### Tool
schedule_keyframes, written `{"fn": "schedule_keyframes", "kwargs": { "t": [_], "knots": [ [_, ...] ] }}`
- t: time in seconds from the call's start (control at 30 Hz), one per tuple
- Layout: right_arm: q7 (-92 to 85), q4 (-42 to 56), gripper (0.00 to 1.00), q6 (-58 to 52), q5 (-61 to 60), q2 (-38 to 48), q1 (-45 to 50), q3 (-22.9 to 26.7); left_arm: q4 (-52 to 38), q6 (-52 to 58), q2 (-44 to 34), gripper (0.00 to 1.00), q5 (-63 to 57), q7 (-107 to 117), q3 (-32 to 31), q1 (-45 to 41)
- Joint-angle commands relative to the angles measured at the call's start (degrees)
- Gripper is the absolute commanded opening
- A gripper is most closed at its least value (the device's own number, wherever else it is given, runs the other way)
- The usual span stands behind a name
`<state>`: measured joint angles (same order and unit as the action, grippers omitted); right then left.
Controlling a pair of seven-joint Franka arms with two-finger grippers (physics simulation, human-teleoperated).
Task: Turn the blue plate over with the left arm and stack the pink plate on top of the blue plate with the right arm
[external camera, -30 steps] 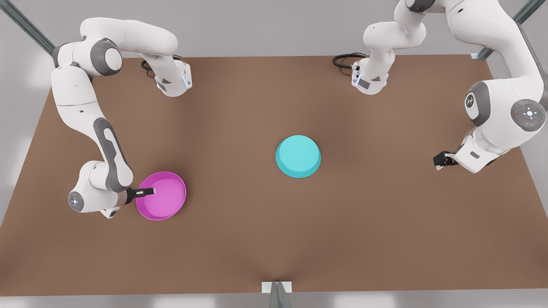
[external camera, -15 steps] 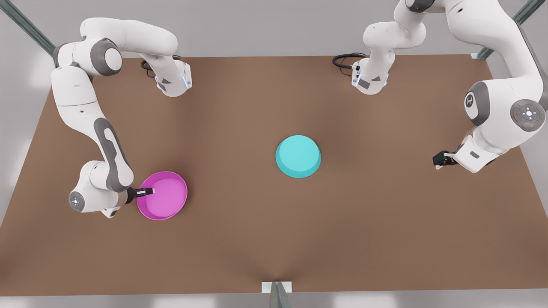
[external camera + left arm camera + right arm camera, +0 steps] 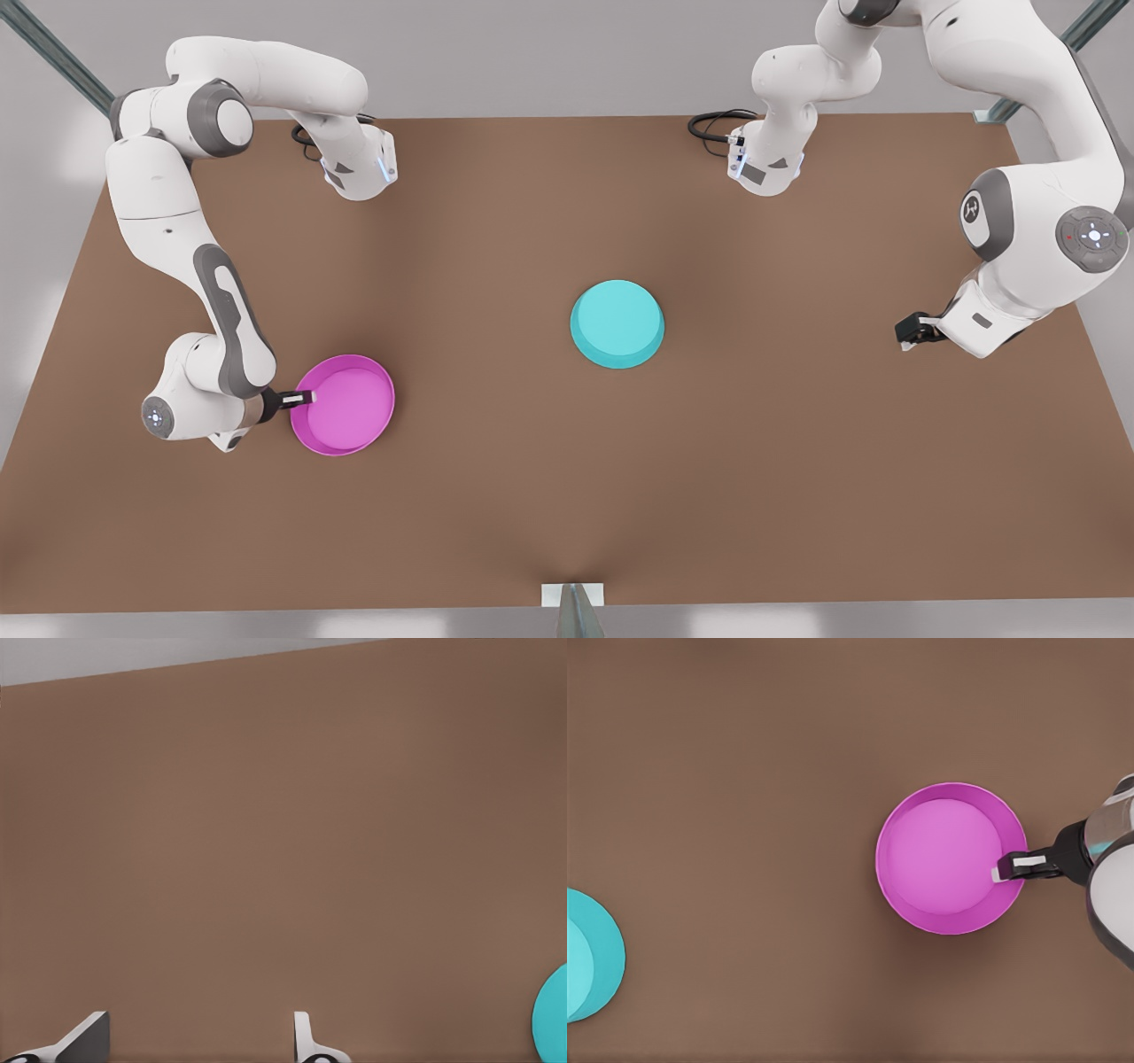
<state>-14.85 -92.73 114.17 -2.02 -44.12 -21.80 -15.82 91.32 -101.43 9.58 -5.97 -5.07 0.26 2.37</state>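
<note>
Pink plate (image 3: 347, 415): round, so it has no long side; its open, lighter inner face points up. It is near the front view's left edge of the worktop (image 3: 532, 496), well apart from the blue plate. The right wrist view shows it from above (image 3: 943, 859).
Blue plate (image 3: 617, 323): sits near the middle of the worktop and looks to be turned base up, a flat disc on top with the sloping flank spreading out below. A sliver of it shows in the left wrist view (image 3: 554, 1020), and part of it in the right wrist view (image 3: 589, 952).
Right end effector (image 3: 306, 398): clenched on the pink plate's rim on the side toward its own arm, one finger lying over the inner face (image 3: 1005, 870).
Left end effector (image 3: 905, 335): waits at the front view's right, well apart from both plates, its fingers spread wide with nothing between them (image 3: 199, 1020).
Change: the pink plate has shifted a little toward the front view's right since a second ago; the blue plate and the left arm are as they were.
Surface and room: plain brown matte worktop, pale grey walls, metal frame struts at the corners, black cables by the arm bases.
</note>
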Motion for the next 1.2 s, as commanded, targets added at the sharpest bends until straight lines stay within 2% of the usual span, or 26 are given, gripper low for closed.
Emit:
{"fn": "schedule_keyframes", "kwargs": {
  "t": [0.0, 0.1, 0.23, 0.7, 0.8, 0.83, 1.17],
  "knots": [
    [0.00, 0.00, 0.40, 0.00, 0.00, 0.00, 0.00, 0.00, 0.00, 0.00, 0.00, 1.00, -0.01, 0.06, 0.00, 0.00],
    [0.00, 0.00, 0.39, 0.00, 0.00, 0.00, 0.00, 0.00, 0.09, 0.00, 0.00, 1.00, 0.43, 0.06, 0.00, 0.00],
    [-0.09, 0.00, 0.33, 0.00, -0.09, 0.00, 0.00, 0.00, 0.09, 0.00, 0.00, 1.00, 0.43, 0.06, 0.09, 0.00],
    [0.17, 0.00, 0.32, -0.09, -0.18, 0.27, -0.09, -0.70, 0.09, 0.26, 0.00, 1.00, 0.43, 0.06, 0.09, 0.00],
    [0.18, 0.00, 0.28, -0.44, -0.26, 0.53, -0.35, -1.32, 0.09, 0.35, 0.00, 1.00, 0.43, 0.06, 0.09, 0.00],
    [0.09, 0.00, 0.21, -0.44, -0.26, 0.53, -0.53, -1.41, 0.09, 0.35, 0.00, 1.00, 0.43, 0.06, 0.09, 0.00],
    [0.44, 0.53, 0.21, -2.54, -0.96, 0.79, -0.79, -2.81, 0.09, 0.35, 0.00, 1.00, 0.43, 0.06, 0.09, 0.00]
  ]
}}
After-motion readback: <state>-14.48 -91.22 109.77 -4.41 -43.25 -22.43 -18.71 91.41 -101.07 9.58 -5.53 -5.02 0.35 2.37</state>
